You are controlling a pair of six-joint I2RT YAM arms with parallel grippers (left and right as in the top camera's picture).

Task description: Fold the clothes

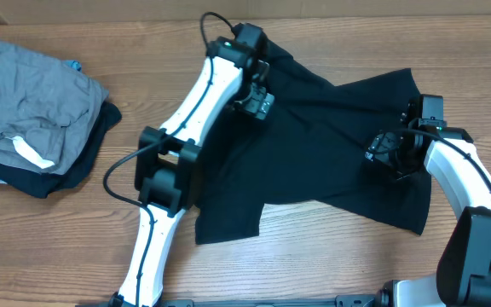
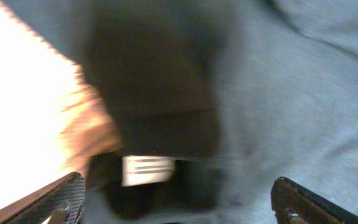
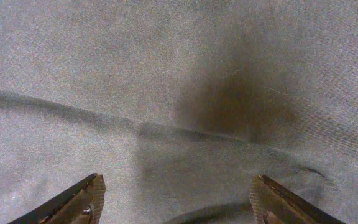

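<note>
A black T-shirt [image 1: 314, 145] lies spread and crumpled on the wooden table in the overhead view. My left gripper [image 1: 258, 101] hangs over the shirt's upper left part, near the collar. In the left wrist view its jaws [image 2: 178, 202] are wide open over the fabric [image 2: 278, 106], and a small white neck tag [image 2: 146, 170] shows just ahead of them. My right gripper [image 1: 380, 152] is over the shirt's right side. In the right wrist view its jaws [image 3: 176, 202] are wide open just above flat fabric [image 3: 166, 74] with a crease.
A grey garment [image 1: 32, 102] with a white label [image 1: 34, 154] lies on a dark garment [image 1: 75, 175] at the table's left. Bare wood [image 1: 314, 256] runs along the front. Cables trail from the left arm.
</note>
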